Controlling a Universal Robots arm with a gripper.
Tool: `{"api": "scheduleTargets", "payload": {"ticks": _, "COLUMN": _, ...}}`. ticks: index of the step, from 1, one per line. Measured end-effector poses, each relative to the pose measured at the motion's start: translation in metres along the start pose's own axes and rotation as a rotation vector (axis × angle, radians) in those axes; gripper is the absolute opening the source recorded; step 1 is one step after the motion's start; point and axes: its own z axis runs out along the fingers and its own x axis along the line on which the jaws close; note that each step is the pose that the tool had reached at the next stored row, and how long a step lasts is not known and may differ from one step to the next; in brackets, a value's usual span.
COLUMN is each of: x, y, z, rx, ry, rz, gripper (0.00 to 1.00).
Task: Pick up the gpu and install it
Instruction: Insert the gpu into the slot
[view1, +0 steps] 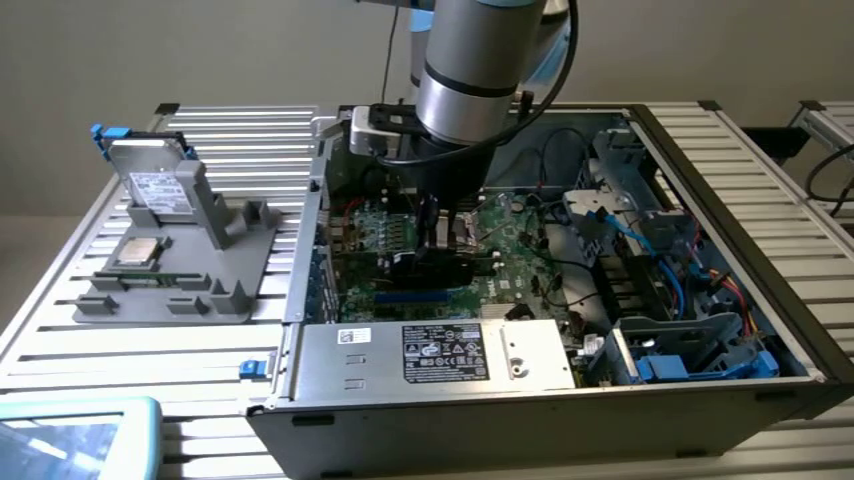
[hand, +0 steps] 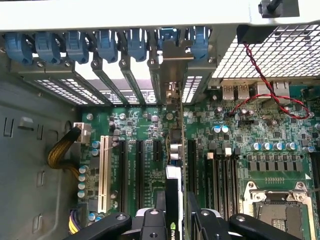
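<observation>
The gripper squeezes the gpu on edge over the green board, and a small tilt could make it jam.

Green motherboard; blue clips; black gpu.

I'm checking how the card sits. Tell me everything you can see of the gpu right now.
The gpu is a thin black card, seen edge-on, standing upright over the green motherboard. The gripper clamps it from both sides. Its grey metal bracket end sits at the case's rear wall. Whether it is fully seated cannot be told.
</observation>
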Motion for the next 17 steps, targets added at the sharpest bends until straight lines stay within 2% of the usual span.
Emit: {"api": "scheduleTargets", "payload": {"ticks": 17, "x": 0.0004, "y": -0.0002, "z": 0.0009, "rx": 0.0011, "ry": 0.0003, "rz": 0.0, "gripper": 0.27}}
